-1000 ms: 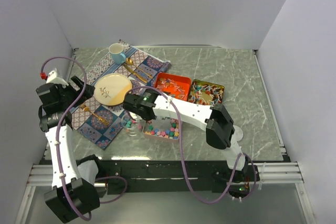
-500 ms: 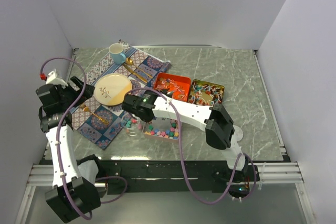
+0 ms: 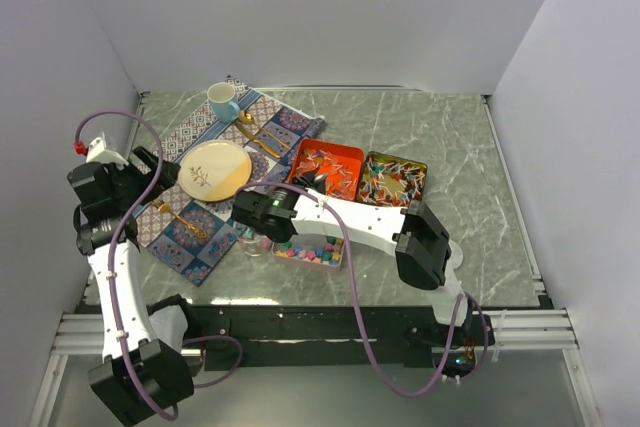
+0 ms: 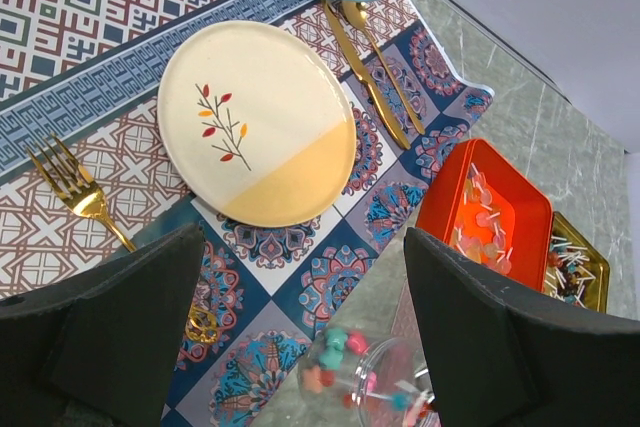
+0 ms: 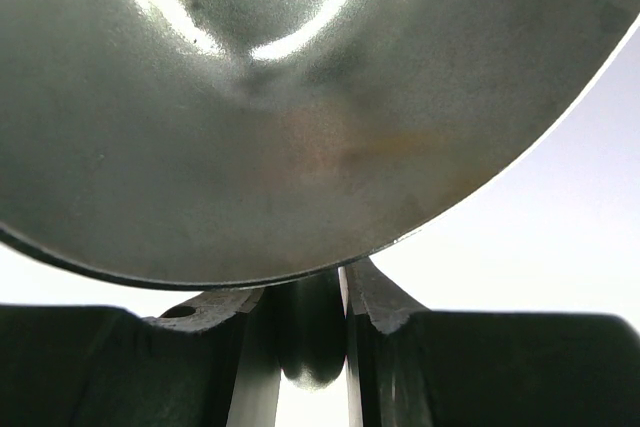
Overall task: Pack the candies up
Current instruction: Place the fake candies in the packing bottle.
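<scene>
Candies: pastel star lumps lie loose in the near tin, wrapped pieces fill the orange tin and gold tin, and a few lumps sit in the clear cup. They look tiny, light, hard and prone to rolling. Too small to pinch singly, so best lifted in bulk. Right end effector is pressed onto the handle of the silver scoop, above the tins. Left end effector is spread wide and empty above the placemat. Keep the scoop level, since they probably spill easily.
</scene>
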`<state>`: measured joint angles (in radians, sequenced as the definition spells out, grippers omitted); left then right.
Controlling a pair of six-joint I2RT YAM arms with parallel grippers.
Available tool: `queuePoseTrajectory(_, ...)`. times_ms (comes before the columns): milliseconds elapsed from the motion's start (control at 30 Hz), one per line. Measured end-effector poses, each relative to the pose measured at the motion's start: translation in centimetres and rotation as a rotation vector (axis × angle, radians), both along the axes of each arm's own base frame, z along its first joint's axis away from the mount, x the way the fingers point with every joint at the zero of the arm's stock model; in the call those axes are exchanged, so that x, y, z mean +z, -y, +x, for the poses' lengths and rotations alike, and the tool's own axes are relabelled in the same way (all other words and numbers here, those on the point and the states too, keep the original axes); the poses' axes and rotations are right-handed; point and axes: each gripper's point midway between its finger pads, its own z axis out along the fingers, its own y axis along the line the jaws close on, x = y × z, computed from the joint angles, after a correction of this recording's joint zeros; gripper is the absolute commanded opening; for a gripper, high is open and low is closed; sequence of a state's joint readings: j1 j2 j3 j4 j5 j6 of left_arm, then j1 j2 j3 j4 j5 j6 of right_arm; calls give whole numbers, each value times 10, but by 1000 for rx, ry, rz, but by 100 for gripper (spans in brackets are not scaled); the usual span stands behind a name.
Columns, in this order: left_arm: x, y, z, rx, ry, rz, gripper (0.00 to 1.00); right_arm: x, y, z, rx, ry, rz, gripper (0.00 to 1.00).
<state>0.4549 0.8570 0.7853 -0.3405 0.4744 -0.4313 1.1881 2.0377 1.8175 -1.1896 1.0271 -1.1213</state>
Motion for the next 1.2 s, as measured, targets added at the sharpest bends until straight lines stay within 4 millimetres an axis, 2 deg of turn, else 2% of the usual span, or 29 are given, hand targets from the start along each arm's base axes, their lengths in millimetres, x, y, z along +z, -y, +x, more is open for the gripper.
queuePoseTrajectory(267, -2, 2, -2, -4, 1, -8, 87, 18, -4, 2, 5, 48, 5, 0)
queuePoseTrajectory(733, -1, 2, -2, -7, 6, -18, 86, 25, -5, 2, 23, 85, -52, 0)
queuePoseTrajectory(833, 0, 5, -2, -23, 9, -25, 86, 47, -13, 7, 12, 104, 7, 0)
queuePoseTrajectory(933, 2, 13, -3, -69, 16, -44, 86, 80, -15, 14, -10, 150, 128, 0)
queuePoseTrajectory(1000, 2, 18, -2, -101, 16, -60, 85, 91, -2, 17, -34, 160, 155, 0)
queuePoseTrajectory(1067, 5, 22, 2, -136, 17, -76, 85, 89, 24, 21, -76, 146, 150, 0)
queuePoseTrajectory(1133, 7, 27, 11, -184, 18, -94, 84, 75, 56, 26, -134, 101, 116, 0)
queuePoseTrajectory(1200, 6, 38, 20, -242, 10, -112, 84, 51, 81, 27, -190, 36, 100, 0)
